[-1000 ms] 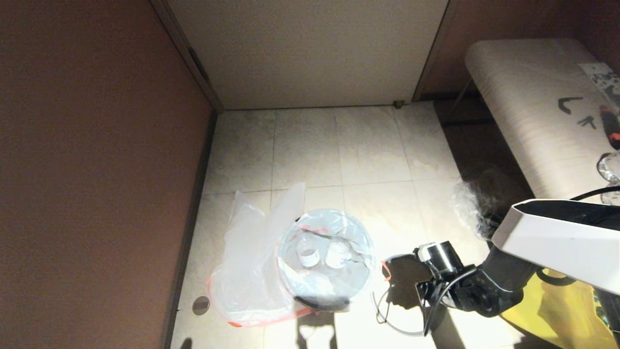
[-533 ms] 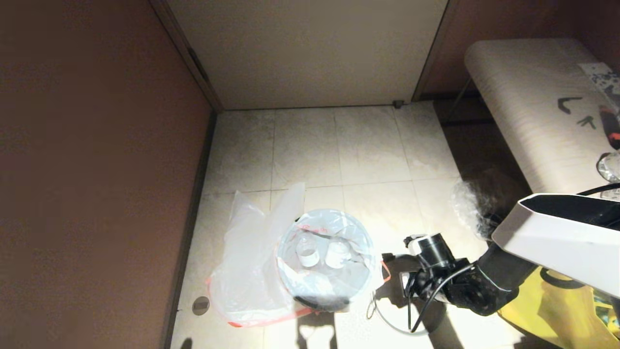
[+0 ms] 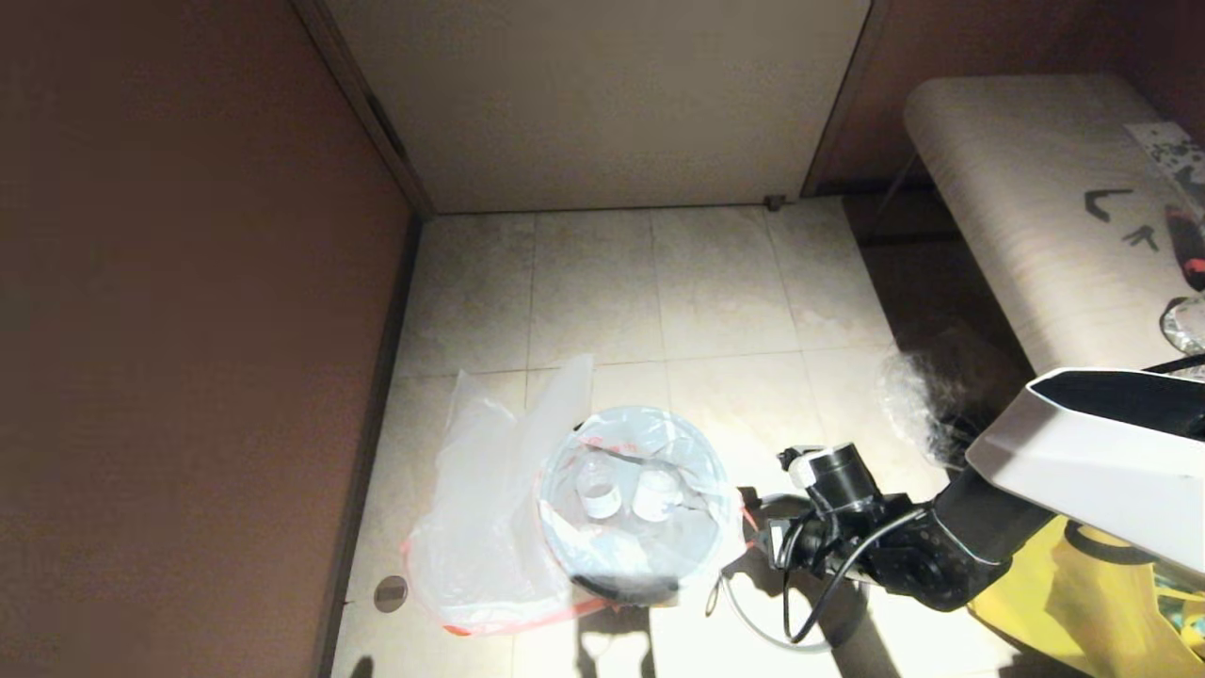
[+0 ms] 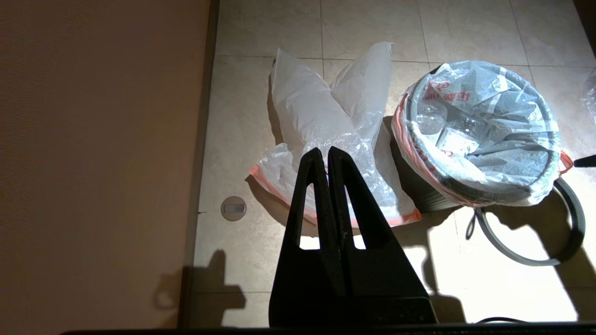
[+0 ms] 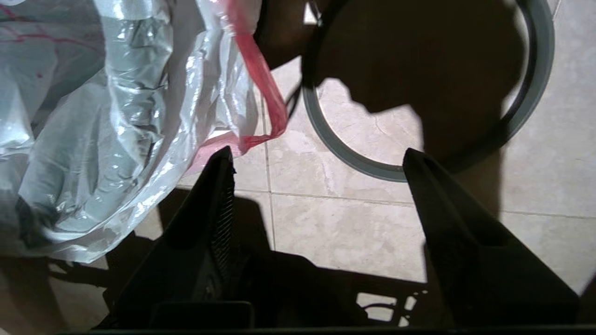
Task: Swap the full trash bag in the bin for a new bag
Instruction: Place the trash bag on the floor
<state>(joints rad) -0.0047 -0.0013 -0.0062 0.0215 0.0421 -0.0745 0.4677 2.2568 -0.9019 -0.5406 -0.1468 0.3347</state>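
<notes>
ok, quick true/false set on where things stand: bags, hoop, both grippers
1. The full trash bag sits in the bin. True.
2. The grey hoop is clamped on the bin's rim. False: it lies on the floor beside the bin.
3. The right gripper is shut on the red drawstring loop. False: its jaws stand open, holding nothing, near the loop.
4. The new bag lies on the floor beside the bin, on the side away from the hoop. True.
5. The left gripper is shut and empty. True.
6. The new bag has bottles in it. False: the bottles show through the full bag.
</notes>
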